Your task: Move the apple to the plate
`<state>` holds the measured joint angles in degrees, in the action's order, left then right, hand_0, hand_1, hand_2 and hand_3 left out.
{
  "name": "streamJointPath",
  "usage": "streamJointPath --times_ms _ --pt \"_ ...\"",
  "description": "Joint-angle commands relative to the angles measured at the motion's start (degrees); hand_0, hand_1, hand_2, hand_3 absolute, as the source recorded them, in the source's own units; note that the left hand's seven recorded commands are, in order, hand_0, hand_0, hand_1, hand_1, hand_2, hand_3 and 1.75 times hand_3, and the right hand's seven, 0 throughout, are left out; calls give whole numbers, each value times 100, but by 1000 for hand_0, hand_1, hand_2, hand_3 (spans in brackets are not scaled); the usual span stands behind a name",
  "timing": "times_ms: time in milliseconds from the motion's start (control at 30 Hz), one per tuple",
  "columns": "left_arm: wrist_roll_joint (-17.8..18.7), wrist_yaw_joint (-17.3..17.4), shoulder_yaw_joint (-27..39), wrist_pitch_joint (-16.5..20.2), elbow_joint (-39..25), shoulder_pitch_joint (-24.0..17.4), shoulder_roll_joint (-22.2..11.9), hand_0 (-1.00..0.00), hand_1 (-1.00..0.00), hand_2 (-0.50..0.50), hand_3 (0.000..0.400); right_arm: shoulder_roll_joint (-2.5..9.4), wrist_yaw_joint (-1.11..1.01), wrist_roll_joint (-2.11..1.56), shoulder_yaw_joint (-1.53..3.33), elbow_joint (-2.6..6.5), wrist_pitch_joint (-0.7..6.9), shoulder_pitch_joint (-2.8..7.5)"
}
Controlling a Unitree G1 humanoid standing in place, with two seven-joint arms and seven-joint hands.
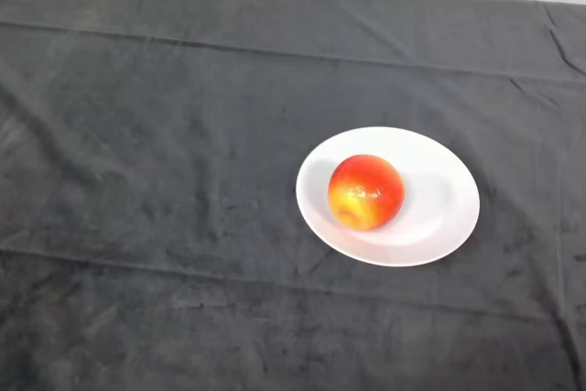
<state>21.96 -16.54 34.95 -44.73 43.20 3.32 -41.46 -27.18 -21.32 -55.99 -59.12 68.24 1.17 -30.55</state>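
Red-yellow apple [365, 192] on white plate [439, 217]

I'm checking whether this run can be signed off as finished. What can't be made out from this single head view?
- The hand: no part of the robot shows in the head view, so its state is unknown.
- The apple's underside and far side: hidden by its own body.
- The plate beneath the apple: covered by it.
- The table: hidden under the dark cloth, which runs past the left, right and lower edges.
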Motion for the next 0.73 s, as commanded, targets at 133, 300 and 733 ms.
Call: streamJointPath --times_ms 133,300,733 --pt "-169 57 312 -29 172 189 151 0 0 0 0 -76 -43 -108 -94 -35 -29 -144" --pt "-174 90 355 4 139 182 157 0 0 0 0 -76 -43 -108 -94 -35 -29 -144" --pt "-244 145 431 20 186 241 185 0 0 0 0 -76 -42 -107 -94 -36 -29 -144"
